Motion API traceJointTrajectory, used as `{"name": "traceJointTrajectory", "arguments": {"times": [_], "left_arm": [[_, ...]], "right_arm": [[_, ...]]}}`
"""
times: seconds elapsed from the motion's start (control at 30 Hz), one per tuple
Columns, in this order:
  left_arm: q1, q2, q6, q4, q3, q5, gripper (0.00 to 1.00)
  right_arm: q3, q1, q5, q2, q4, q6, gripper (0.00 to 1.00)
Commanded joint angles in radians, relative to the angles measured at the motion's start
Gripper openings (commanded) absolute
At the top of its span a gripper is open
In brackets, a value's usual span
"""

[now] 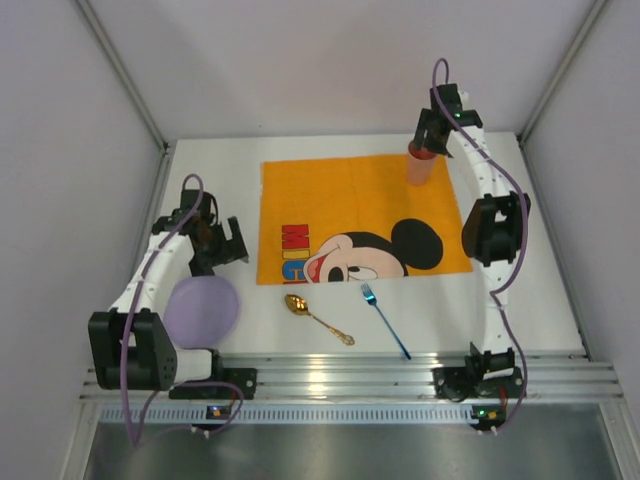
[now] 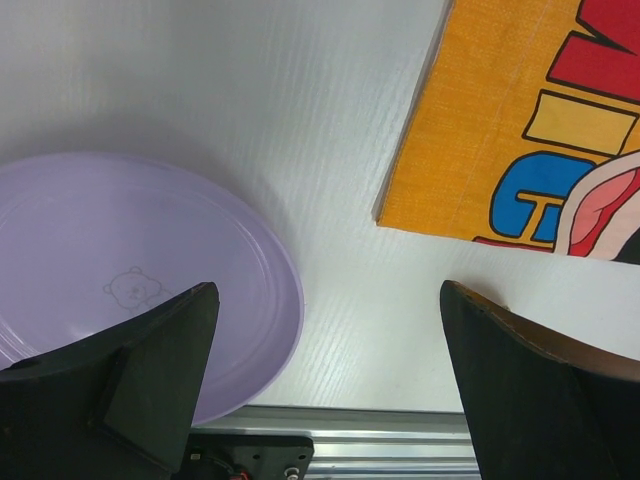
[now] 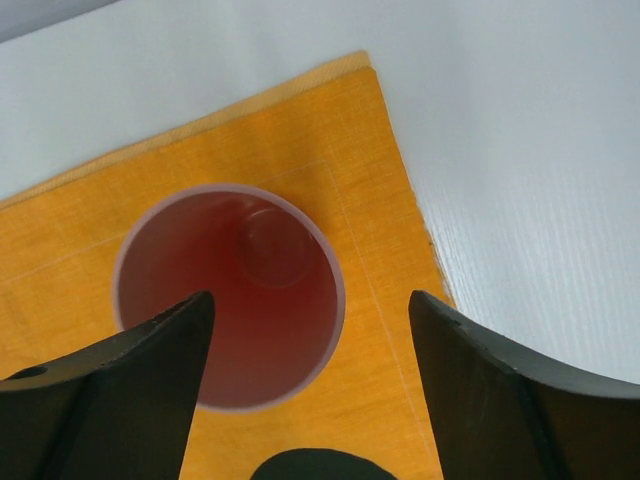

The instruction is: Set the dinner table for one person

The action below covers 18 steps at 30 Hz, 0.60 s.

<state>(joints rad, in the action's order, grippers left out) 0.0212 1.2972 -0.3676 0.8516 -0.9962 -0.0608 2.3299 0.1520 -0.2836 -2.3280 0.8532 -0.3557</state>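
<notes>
**Both grippers spread wide, nothing held**

The right gripper (image 3: 310, 300) hangs over a pink cup (image 3: 230, 295) with its dark, wedge-shaped fingers (image 3: 500, 400) well apart. In the wrist view one finger overlaps the rim and the other stands clear at the cup's 3 o'clock, so the jaws are not closed on it. The cup is round, translucent, smooth plastic, and stands upright on the orange placemat (image 3: 330, 140), a woven cloth with a stitched border.

The left gripper (image 2: 325, 300) is even wider and grips nothing. It sits above bare tabletop (image 2: 250, 90), which is matte white and faintly grained. At its 7 o'clock lies a lilac plate (image 2: 130, 250), round and glossy, with a faint bear outline.

From above, the cup (image 1: 418, 165) is at the 1 o'clock corner of the Mickey Mouse placemat (image 1: 340, 195) and the plate (image 1: 210, 300) at its 8 o'clock. A gold spoon (image 1: 318, 318) and a blue fork (image 1: 385, 320) lie at its 6 o'clock. The tabletop (image 1: 530, 290) carries everything, and its ribbed aluminium rail (image 1: 340, 375) runs along the near edge.
</notes>
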Motion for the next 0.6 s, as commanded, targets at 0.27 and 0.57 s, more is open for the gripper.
{"name": "traceJointTrajectory", "arguments": {"times": [0.27, 0.57], "left_arm": [[-0.013, 0.016, -0.073, -0.020, -0.071, 0.199, 0.99], [-0.075, -0.045, -0.272, -0.058, 0.032, 0.130, 0.98]], "right_arm": [[-0.049, 0.069, 0.003, 0.291, -0.091, 0.029, 0.92], [-0.427, 0.376, 0.127, 0.556, -0.177, 0.043, 0.94]]}}
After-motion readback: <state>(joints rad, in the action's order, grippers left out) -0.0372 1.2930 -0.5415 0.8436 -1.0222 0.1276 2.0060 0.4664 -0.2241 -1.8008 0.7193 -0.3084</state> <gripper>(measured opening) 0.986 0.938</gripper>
